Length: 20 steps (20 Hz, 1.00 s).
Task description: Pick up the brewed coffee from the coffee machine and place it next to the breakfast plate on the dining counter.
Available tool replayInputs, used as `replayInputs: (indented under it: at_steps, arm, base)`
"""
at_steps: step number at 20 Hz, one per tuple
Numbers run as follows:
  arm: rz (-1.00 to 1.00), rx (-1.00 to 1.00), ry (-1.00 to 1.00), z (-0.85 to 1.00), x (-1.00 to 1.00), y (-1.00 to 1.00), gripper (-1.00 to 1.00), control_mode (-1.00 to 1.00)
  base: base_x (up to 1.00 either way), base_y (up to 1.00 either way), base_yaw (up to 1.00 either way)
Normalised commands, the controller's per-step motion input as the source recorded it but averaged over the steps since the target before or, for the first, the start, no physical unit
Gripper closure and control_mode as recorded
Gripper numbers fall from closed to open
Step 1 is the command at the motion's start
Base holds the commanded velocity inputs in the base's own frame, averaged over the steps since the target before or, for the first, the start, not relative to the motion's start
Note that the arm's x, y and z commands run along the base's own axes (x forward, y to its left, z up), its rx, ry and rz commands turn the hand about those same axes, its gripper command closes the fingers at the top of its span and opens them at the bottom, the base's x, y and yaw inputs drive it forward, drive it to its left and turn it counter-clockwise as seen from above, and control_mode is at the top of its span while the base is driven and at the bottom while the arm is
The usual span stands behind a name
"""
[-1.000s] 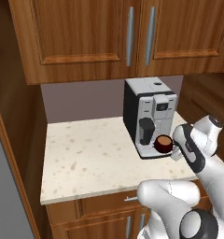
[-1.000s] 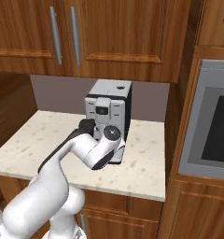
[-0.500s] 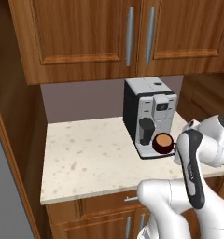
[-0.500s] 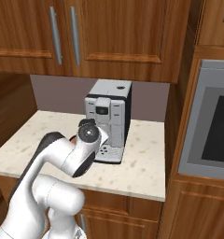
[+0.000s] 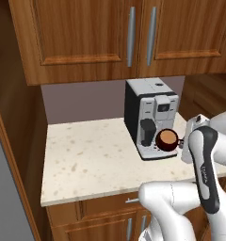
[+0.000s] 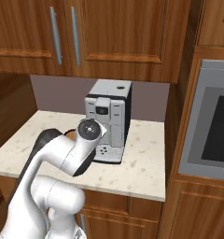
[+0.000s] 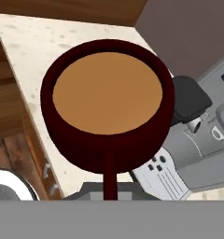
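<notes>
The claw [image 7: 110, 198] is pinching the thin side handle of the brewed coffee [image 7: 108, 105], a small, rigid, likely light but spillable mug, hovering just before the coffee machine [image 5: 150, 117] above the worktop [image 5: 91, 157].

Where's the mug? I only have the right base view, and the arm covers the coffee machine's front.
Observer: Left base view shows the mug at the coffee machine front, beside the black spout.
Operator: Anything in it?
Observer: Hand view shows brown coffee close to the rim.
Operator: Is it gripped?
Observer: Its handle runs straight to the shut gripper, so it looks held by the handle.
</notes>
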Motion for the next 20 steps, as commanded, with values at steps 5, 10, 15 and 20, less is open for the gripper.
replayInputs:
  at_steps: [5,10,15,20]
  arm:
    - [0.0,0.0,0.0,0.0,0.0,0.0,1.0,1.0]
    - [0.0,0.0,0.0,0.0,0.0,0.0,1.0,1.0]
    - [0.0,0.0,0.0,0.0,0.0,0.0,1.0,1.0]
    - [0.0,0.0,0.0,0.0,0.0,0.0,1.0,1.0]
  base:
    - [-0.29,0.09,0.07]
    - [-0.97,0.51,0.33]
    - [-0.77,0.76,0.51]
    - [-0.06,0.68,0.7]
